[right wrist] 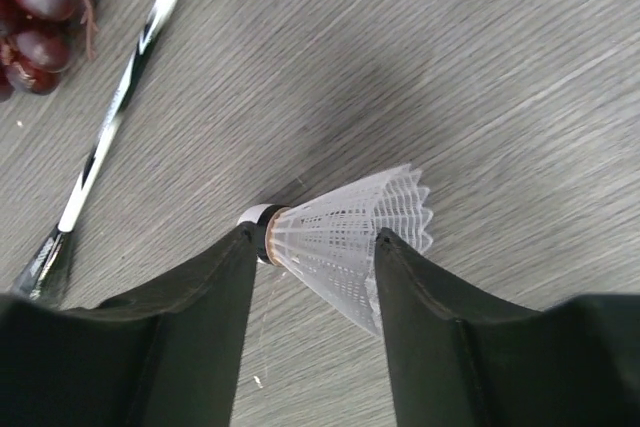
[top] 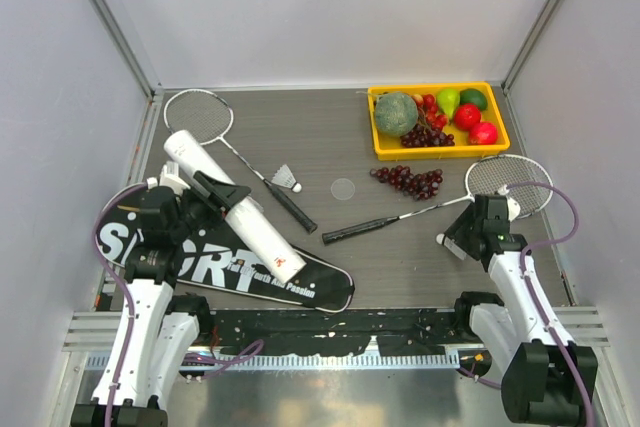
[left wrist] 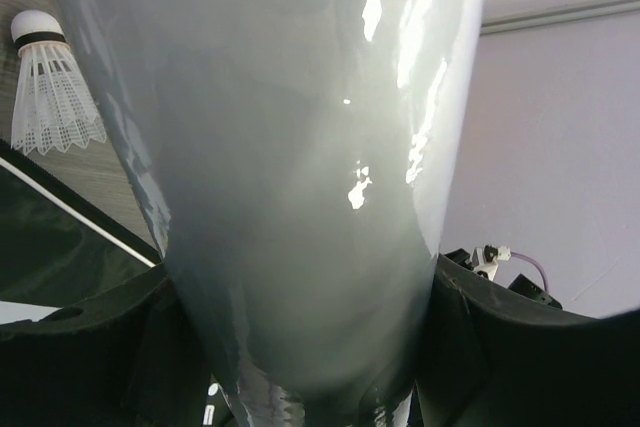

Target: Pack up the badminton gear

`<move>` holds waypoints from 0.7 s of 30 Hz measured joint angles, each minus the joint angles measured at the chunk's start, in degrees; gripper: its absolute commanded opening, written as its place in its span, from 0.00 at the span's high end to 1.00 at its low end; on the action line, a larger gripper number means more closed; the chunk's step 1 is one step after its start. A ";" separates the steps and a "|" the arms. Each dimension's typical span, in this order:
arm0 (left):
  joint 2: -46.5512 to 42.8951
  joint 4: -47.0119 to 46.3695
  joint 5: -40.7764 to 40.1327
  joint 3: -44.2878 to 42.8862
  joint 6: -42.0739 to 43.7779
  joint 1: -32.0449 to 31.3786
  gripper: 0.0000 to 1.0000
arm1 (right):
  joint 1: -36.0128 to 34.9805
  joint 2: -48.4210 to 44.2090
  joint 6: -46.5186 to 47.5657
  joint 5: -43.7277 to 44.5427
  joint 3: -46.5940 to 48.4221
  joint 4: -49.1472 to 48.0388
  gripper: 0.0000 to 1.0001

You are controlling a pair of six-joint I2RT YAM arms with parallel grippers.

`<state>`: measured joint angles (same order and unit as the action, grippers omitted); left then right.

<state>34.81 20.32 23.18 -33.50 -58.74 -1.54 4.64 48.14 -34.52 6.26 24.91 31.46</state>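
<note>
My left gripper (top: 226, 201) is shut on the long white tube (top: 268, 240), held slantwise above the black "SPORT" bag (top: 205, 269). The tube (left wrist: 300, 127) fills the left wrist view between the jaws of that gripper (left wrist: 300, 277). My right gripper (top: 453, 243) is closing on a white shuttlecock (right wrist: 350, 225), cork against one finger and skirt against the other, just above the table. The second shuttlecock (top: 287, 179) lies mid-table beside one racket (top: 198, 113). The other racket (top: 507, 183) lies at the right, its shaft (right wrist: 110, 127) in the right wrist view.
A yellow tray (top: 381, 135) of fruit stands at the back right. A dark red grape bunch (top: 410, 180) lies in front of it. A small clear disc (top: 343, 187) lies mid-table. Grey walls close the sides and back.
</note>
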 measured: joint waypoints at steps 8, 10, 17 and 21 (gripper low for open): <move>0.63 1.92 0.17 0.00 -1.27 0.02 0.57 | 0.00 -1.79 0.22 -2.36 -0.59 -2.58 0.71; 0.63 2.23 0.20 0.00 -1.38 0.02 0.56 | 0.00 -1.95 0.17 -2.62 -0.90 -3.17 0.75; 0.26 3.26 0.02 0.00 -2.47 0.02 0.58 | 0.00 -3.06 0.17 -3.48 -1.64 -4.24 0.94; 0.00 4.87 -0.68 -0.09 -3.72 0.02 0.64 | 0.00 -4.48 0.20 -3.56 -1.64 -4.09 0.95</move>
<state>34.81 25.19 22.50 -33.58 -62.46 -1.52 4.64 43.66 -34.33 2.70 23.27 27.38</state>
